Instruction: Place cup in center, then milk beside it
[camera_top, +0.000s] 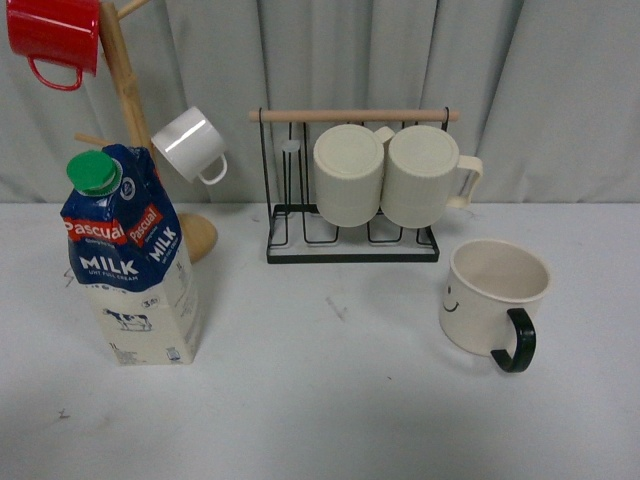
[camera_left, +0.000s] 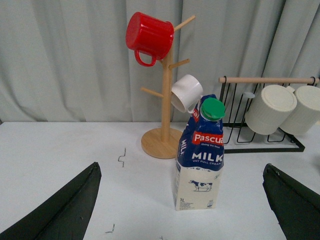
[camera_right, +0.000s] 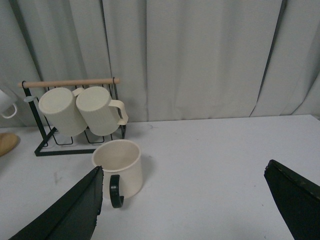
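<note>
Nothing is gripped yet. The right jaws stand wide apart at the near right and the left jaws gape just as wide at the near left, so I judge the first step, bringing the cup to the middle, not yet begun. The cup (camera_top: 492, 292) stands upright at the right of the tabletop (camera_top: 330, 410), its black handle turned toward the near edge. The right jaws face it and would need to close in, take its wall or rim, and carry it left. The milk (camera_top: 130, 268) stands upright at the left, straight ahead of the left jaws. Between the two the tabletop lies bare, leaving ample room. Farther back, a wire rack (camera_top: 350, 252) holding two ribbed mugs (camera_top: 348, 175) and, far left, a mug tree (camera_top: 125, 85) bound the space.
</note>
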